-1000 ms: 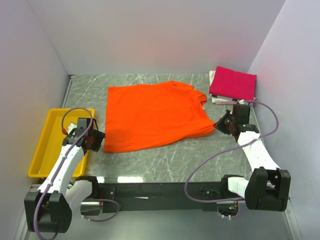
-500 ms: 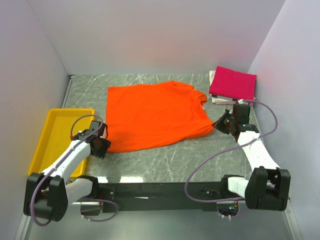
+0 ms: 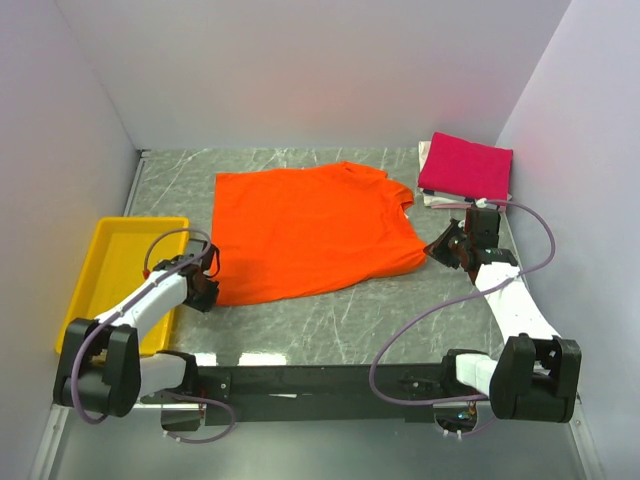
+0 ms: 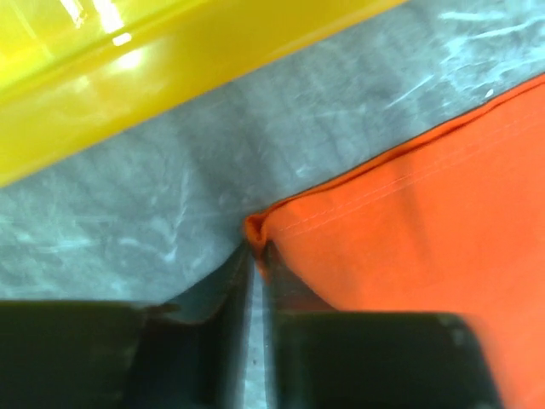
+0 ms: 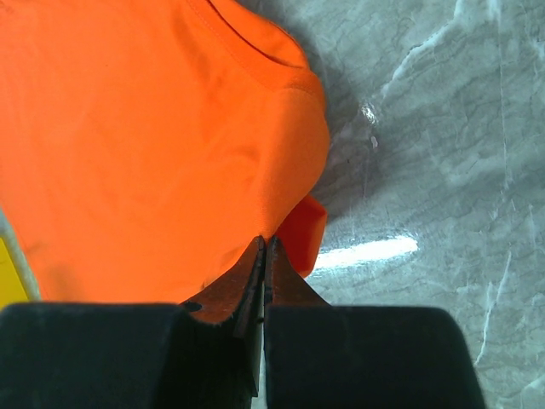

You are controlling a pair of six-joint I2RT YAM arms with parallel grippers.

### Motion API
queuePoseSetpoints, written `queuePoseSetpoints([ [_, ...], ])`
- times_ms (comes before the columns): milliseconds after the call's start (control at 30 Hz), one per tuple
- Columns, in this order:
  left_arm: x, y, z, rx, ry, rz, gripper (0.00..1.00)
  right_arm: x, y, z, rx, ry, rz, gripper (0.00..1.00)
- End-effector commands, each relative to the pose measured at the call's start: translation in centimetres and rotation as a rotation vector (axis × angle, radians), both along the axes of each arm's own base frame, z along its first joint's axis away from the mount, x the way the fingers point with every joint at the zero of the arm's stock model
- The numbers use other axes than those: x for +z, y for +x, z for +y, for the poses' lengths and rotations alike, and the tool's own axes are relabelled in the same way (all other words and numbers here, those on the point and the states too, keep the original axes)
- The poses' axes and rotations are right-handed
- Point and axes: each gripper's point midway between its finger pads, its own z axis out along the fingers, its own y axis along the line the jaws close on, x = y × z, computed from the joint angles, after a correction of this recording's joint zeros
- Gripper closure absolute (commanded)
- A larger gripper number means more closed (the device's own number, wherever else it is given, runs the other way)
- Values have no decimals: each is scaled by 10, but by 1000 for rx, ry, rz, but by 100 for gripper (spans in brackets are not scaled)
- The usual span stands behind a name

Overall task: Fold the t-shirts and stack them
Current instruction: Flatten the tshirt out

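Note:
The orange t-shirt [image 3: 310, 232] lies spread flat in the middle of the grey marble table. My left gripper [image 3: 207, 287] sits low at its near left corner. In the left wrist view its jaws [image 4: 255, 251] are pinched on that hem corner of the orange cloth [image 4: 426, 221]. My right gripper [image 3: 440, 250] is at the shirt's near right corner. Seen from the right wrist, it [image 5: 262, 240] is shut on the edge of the orange cloth [image 5: 145, 128], which bunches up there. The magenta-pink t-shirt [image 3: 466, 166] lies folded at the back right.
A yellow tray [image 3: 115, 275] stands at the left edge, just beside my left arm, and its rim [image 4: 128, 60] fills the top of the left wrist view. White cloth [image 3: 428, 195] shows under the pink shirt. Walls close in on three sides.
My left arm has come down at the orange shirt's near left corner, and its jaws have closed on it. The right arm has not moved.

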Motion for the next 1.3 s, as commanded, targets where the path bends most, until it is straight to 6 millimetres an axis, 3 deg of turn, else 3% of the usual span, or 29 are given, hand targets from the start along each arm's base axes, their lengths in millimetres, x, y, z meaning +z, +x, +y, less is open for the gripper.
queuePoseSetpoints([
  [0, 2, 18, 9, 10, 58, -43, 90, 31, 12, 0, 7, 3, -101, 100],
  [33, 5, 22, 10, 7, 67, -50, 99, 32, 12, 0, 6, 2, -101, 100],
  [200, 36, 46, 11, -42, 99, -101, 99, 43, 12, 3, 16, 12, -123, 100],
  [333, 89, 61, 18, -56, 123, -230, 99, 64, 9, 5, 22, 20, -168, 100],
  [367, 115, 67, 23, -49, 138, -299, 99, 77, 9, 5, 19, 19, -196, 100],
  [433, 139, 62, 34, -29, 157, -325, 99, 91, 4, 6, 20, 23, -216, 100],
  [467, 171, 67, 38, -24, 169, -406, 99, 109, 2, 7, 24, 23, -263, 100],
  [500, 187, 67, 41, -21, 177, -440, 99, 117, -3, 8, 25, 23, -271, 100],
  [533, 221, 66, 46, -19, 190, -515, 99, 142, -6, 8, 21, 20, -329, 100],
  [600, 259, 65, 50, -17, 205, -605, 99, 163, -16, 8, 14, 17, -363, 100],
  [633, 280, 61, 51, -37, 218, -656, 99, 188, -19, 8, 8, 15, -417, 100],
  [667, 313, 60, 50, -39, 217, -733, 99, 205, -27, 9, 11, 13, -462, 100],
  [700, 329, 57, 48, -46, 211, -768, 99, 216, -34, 10, 13, 13, -477, 100],
  [733, 360, 51, 48, -52, 211, -839, 99, 245, -43, 10, 14, 5, -543, 100],
  [800, 383, 42, 46, -65, 206, -886, 99, 266, -56, 11, 16, 0, -571, 100],
  [833, 408, 35, 46, -68, 208, -942, 99, 295, -66, 12, 21, -12, -635, 100],
  [900, 429, 26, 45, -80, 208, -991, 99, 314, -80, 12, 20, -25, -658, 100],
  [933, 449, 19, 44, -87, 207, -1041, 99, 338, -91, 12, 18, -35, -714, 100],
  [1100, 484, 9, 37, -117, 188, -1138, 99, 378, -111, 14, 21, -40, -794, 100],
  [1200, 492, 19, 34, -129, 180, -1159, 99, 392, -104, 17, 41, -37, -836, 100],
  [1267, 490, 37, 31, -136, 178, -1148, 99, 390, -89, 20, 67, -25, -836, 100],
])
